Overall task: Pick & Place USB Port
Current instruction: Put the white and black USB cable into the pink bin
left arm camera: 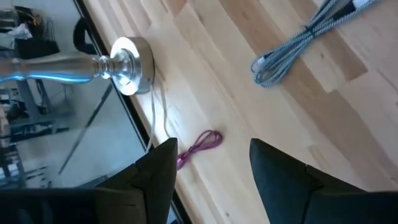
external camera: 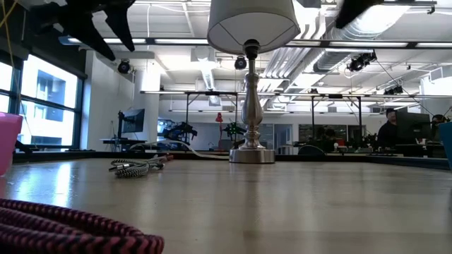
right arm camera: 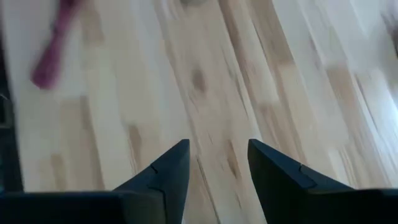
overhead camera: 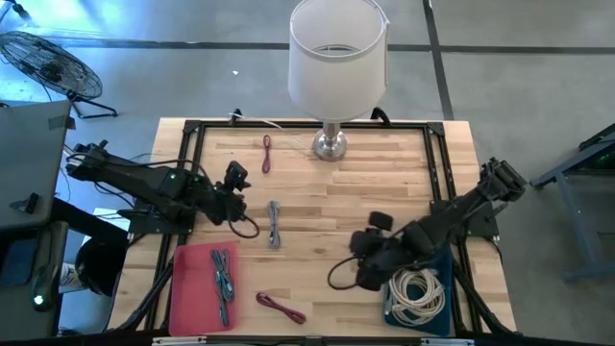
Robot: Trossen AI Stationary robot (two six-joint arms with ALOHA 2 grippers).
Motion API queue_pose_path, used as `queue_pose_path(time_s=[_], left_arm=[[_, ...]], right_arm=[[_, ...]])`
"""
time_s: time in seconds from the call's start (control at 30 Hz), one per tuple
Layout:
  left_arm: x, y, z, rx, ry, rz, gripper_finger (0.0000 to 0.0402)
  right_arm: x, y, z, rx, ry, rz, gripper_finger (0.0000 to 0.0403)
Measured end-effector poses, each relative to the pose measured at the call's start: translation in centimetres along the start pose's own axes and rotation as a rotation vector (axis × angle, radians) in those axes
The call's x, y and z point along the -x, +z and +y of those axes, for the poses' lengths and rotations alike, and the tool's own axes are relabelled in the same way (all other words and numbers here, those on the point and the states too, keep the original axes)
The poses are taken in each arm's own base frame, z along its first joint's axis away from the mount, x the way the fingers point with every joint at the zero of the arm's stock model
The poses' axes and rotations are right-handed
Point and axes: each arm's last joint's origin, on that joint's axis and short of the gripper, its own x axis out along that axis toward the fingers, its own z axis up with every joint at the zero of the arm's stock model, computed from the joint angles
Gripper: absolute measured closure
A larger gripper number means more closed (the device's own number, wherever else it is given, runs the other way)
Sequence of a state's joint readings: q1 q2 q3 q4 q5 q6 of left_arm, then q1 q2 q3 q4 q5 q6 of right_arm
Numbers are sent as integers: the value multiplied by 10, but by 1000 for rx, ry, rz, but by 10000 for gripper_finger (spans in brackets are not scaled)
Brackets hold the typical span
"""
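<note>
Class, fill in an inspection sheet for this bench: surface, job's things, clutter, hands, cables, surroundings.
Surface: wooden table, black frame at its edges.
Job's things: grey braided cable mid-table; red tray holding one grey cable; blue tray holding white cables.
Clutter: lamp at the far edge.
Hands: left hand open, empty, above the table; right hand open, empty, above the table.
Cables: two red cables, one near the lamp, one at the near edge.
Surroundings: fan on the floor; people at desks.
</note>
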State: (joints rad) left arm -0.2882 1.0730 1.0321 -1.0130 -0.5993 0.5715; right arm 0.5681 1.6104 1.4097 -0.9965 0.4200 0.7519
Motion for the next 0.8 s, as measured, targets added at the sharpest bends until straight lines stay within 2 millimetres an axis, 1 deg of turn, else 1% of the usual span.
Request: queue_pose_path(time_s=[0.1,0.2,0.27,0.37,0.47,0.6,0.8], left_arm=[[-1,-1,-1,-62,-9,18,206],[-2,0,-3,-130,-59,-5,207],[-2,3,-6,-182,-142,-66,211],[-6,12,-10,-248,-263,-196,227],[-13,21,-14,-324,-349,-266,245],[-29,31,-20,-389,-378,-224,259],[-55,43,-26,-439,-310,-65,261]], right_arm=[[-3,10,0,18,45,-42,249],[-4,14,-1,35,68,-53,249],[-5,14,-2,34,65,-51,249],[-5,15,-3,31,60,-48,249],[-5,15,-3,30,60,-49,249],[-5,15,-3,28,62,-51,249],[-5,15,-3,28,61,-54,249]])
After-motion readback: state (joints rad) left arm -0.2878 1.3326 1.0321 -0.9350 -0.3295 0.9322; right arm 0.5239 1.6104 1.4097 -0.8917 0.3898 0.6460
